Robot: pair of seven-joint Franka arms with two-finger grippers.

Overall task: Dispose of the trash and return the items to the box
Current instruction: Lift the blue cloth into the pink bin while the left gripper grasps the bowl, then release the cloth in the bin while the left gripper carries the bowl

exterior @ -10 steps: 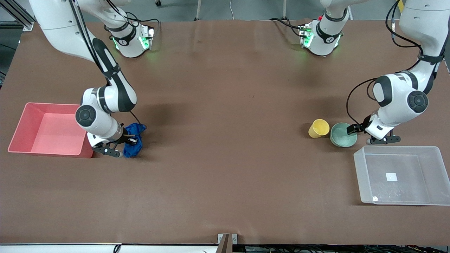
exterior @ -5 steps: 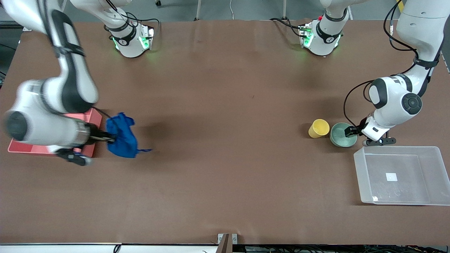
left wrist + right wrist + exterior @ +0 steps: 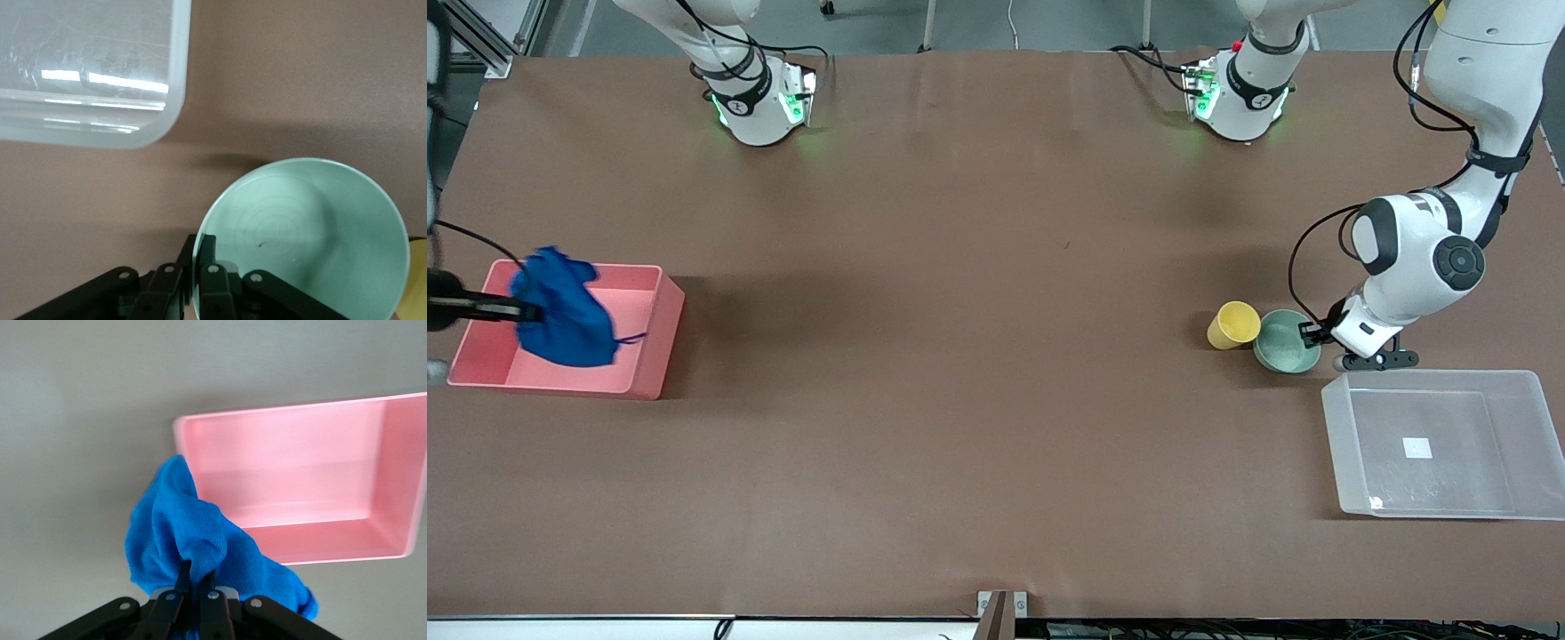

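Note:
My right gripper is shut on the deep-blue cloth and holds it in the air over the pink bin; the right wrist view shows the cloth bunched between the fingers with the pink bin below. My left gripper is shut on the rim of the mint-green bowl, one finger inside and one outside, as the left wrist view shows on the bowl. The yellow cup stands touching the bowl. The clear box with its white label lies nearer the front camera, beside the bowl.
A corner of the clear box shows close to the bowl in the left wrist view. The brown table stretches bare between the two bins. The arm bases stand at the table's back edge.
My right gripper lifted the blue cloth off the table and carried it over the pink bin. My left gripper, on the bowl's rim, slid the bowl slightly toward the cup.

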